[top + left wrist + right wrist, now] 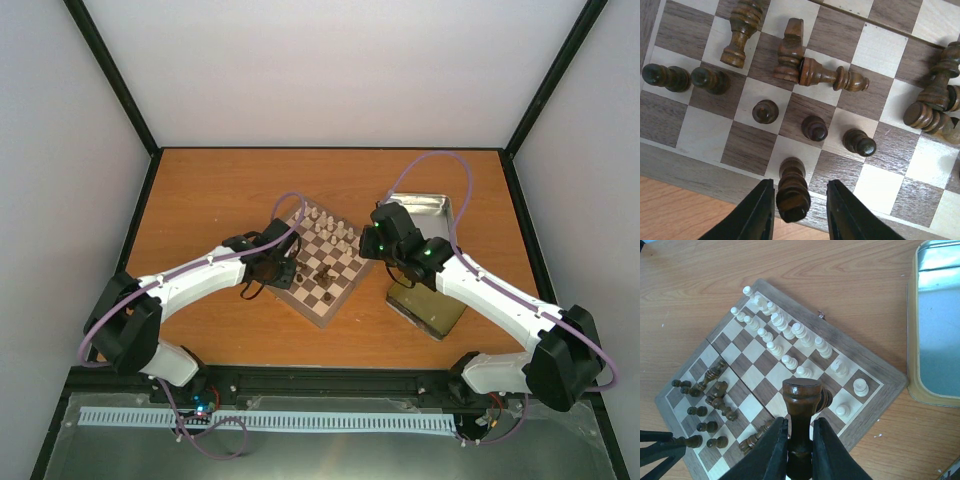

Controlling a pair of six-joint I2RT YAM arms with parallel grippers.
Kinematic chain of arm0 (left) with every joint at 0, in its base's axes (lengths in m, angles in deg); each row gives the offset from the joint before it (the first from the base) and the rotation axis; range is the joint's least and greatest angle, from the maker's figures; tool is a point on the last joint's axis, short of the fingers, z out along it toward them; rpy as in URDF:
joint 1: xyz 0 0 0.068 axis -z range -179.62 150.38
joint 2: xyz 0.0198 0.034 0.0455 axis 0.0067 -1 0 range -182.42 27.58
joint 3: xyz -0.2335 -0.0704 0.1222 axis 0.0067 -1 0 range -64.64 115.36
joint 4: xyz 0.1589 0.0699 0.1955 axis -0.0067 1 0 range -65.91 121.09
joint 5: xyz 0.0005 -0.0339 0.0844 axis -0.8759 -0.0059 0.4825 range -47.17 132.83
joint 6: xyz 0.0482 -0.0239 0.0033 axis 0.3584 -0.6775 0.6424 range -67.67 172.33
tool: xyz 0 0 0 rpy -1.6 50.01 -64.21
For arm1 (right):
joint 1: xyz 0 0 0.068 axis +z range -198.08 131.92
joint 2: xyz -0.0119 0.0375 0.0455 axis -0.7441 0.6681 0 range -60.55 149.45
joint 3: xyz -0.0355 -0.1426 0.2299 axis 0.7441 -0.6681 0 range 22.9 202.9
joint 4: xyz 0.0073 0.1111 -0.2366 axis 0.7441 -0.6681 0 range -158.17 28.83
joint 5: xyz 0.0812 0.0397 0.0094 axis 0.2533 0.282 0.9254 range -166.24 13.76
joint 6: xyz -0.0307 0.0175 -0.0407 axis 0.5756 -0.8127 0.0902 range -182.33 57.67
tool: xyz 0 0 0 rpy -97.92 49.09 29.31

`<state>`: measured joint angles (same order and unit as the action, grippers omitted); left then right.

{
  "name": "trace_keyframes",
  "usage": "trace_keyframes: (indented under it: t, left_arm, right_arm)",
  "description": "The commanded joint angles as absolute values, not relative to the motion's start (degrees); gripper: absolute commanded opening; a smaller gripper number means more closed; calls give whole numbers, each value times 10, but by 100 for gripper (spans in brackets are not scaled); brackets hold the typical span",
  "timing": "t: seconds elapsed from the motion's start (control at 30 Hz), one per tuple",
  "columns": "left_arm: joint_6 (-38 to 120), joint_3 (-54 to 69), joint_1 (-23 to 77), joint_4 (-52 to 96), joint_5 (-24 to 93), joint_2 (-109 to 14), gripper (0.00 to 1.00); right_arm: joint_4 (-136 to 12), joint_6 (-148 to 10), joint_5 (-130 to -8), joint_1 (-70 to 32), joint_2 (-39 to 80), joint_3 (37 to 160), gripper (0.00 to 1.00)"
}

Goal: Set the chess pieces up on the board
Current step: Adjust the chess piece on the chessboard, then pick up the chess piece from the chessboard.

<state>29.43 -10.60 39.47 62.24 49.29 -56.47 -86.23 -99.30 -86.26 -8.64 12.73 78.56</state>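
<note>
The board (336,287) lies at mid-table, turned diagonally. Dark chess pieces (715,395) stand and lie on its near-left part; some lie toppled (832,76). In the left wrist view, five dark pawns (814,128) stand upright. My left gripper (800,212) is open at the board's (875,50) edge, its jaws on either side of an upright dark piece (792,190) without gripping it. My right gripper (800,440) is shut on a tall dark piece (801,405) and holds it above the board's (875,377) near-right part. In the top view, the left gripper (283,268) and right gripper (385,245) flank the board.
Cream chessmen (790,335) stand in two rows along the board's far side. An open silver tin (425,208) lies right of the board, also in the right wrist view (935,325). A gold-coloured tin (432,308) lies under the right arm.
</note>
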Motion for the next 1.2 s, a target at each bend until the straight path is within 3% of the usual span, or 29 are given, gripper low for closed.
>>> trace_keyframes:
  t: [0.0,0.2,0.43,0.73,0.93,1.17]
  left_arm:
    - [284,-76,391,637,499,-570,36]
    - [276,-52,391,661,511,-532,53]
    - [250,-37,391,655,532,-464,60]
    - [185,-53,390,532,484,-338,68]
    - [145,-77,388,467,399,-305,76]
    - [91,-95,382,404,284,-313,76]
  right_arm:
    - [-858,-996,-862,-91,129,783,14]
    - [-832,-977,-794,-91,135,778,13]
    - [-739,-950,-651,-91,146,767,13]
    - [-639,-784,-484,-91,148,746,13]
    - [-605,-726,-382,-91,157,748,13]
    - [-607,-662,-330,-91,159,765,13]
